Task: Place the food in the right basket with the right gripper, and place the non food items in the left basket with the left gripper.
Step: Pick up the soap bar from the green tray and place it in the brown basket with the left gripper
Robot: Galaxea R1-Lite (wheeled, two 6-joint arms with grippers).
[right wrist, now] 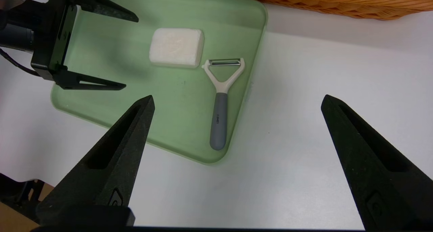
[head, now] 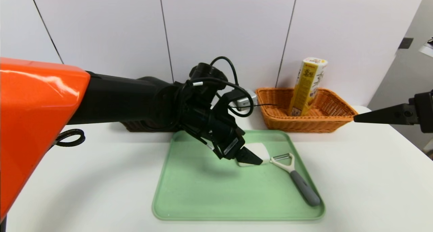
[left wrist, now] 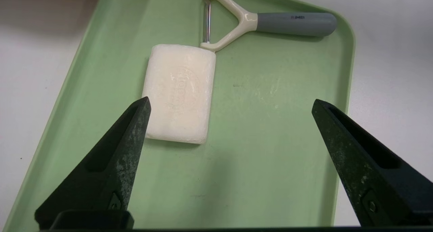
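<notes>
A white bar of soap (left wrist: 179,93) and a grey-handled peeler (left wrist: 270,22) lie side by side on the green tray (left wrist: 270,151). My left gripper (left wrist: 231,100) hovers open just above the tray, the soap near one fingertip and nothing held. From the head view that gripper (head: 252,156) partly covers the soap (head: 262,149), with the peeler (head: 299,179) to its right. The right basket (head: 335,118), orange wicker, holds an upright yellow carton (head: 308,86). The left basket (head: 133,126) is mostly hidden behind my left arm. My right gripper (right wrist: 237,96) stands open over bare table right of the tray.
A white table (head: 372,178) carries everything, with a white panelled wall behind the baskets. A small grey-white device (head: 244,101) with a black cable sits on my left wrist. The table's right edge runs close past the right basket.
</notes>
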